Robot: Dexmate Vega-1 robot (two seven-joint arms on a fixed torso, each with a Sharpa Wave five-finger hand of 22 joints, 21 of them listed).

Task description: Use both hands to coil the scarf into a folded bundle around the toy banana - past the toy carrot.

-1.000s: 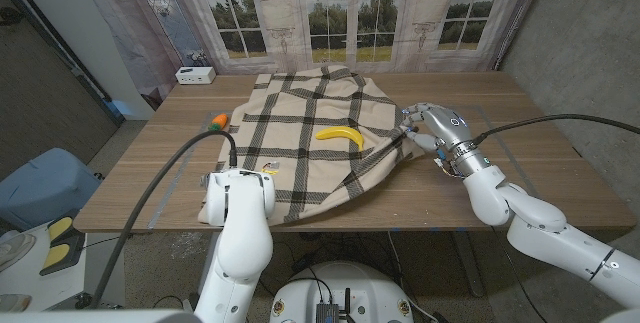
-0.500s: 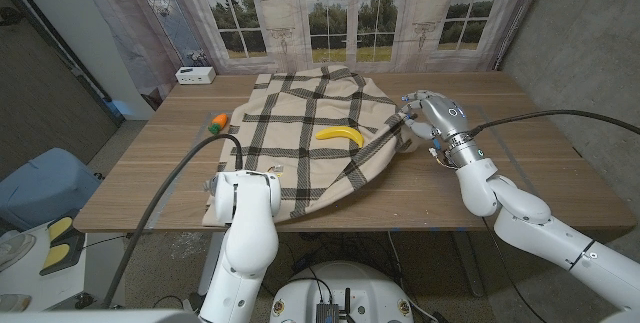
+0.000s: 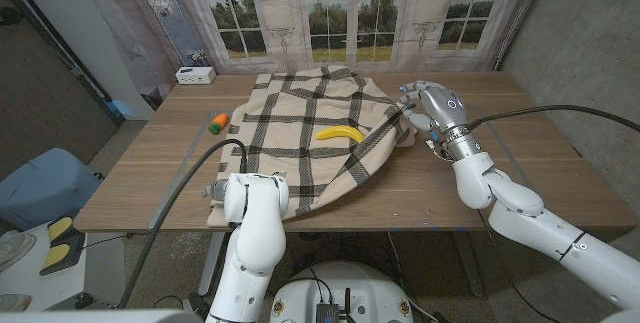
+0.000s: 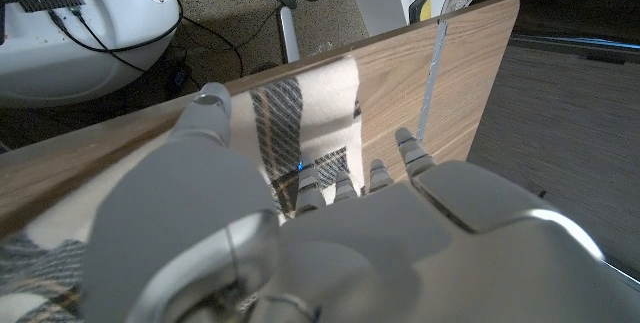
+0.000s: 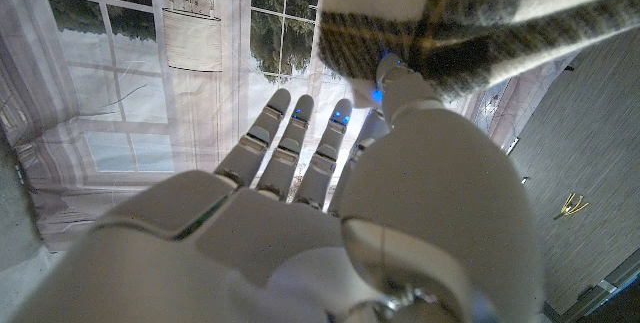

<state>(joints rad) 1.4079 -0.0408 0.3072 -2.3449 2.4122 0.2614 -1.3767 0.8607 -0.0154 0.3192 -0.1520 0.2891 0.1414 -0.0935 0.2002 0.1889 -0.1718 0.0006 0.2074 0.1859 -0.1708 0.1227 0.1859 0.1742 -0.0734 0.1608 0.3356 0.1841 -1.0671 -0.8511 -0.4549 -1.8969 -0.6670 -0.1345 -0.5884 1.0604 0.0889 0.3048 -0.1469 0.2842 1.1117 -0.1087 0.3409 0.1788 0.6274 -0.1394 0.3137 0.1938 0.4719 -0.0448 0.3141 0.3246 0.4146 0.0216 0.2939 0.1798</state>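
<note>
The plaid scarf (image 3: 310, 128) lies spread across the middle of the wooden table (image 3: 500, 178), its near corner lying just short of the front edge beside the left arm. The toy banana (image 3: 340, 134) lies on top of the scarf, toward its right half, uncovered. The toy carrot (image 3: 219, 120) sits on bare table just beside the scarf's left edge, apart from the banana. The right hand (image 3: 432, 113) is raised at the scarf's right edge and grasps a gathered fold of the cloth; in the right wrist view the fabric (image 5: 450, 13) is bunched against the thumb while the other fingers (image 5: 300, 148) extend straight. The left hand (image 4: 300, 233) is at the near left corner; its open fingers hover just above the scarf's end (image 4: 300, 123) near the table edge, not grasping it. A white box (image 3: 195, 75) stands at the far left of the table.
</note>
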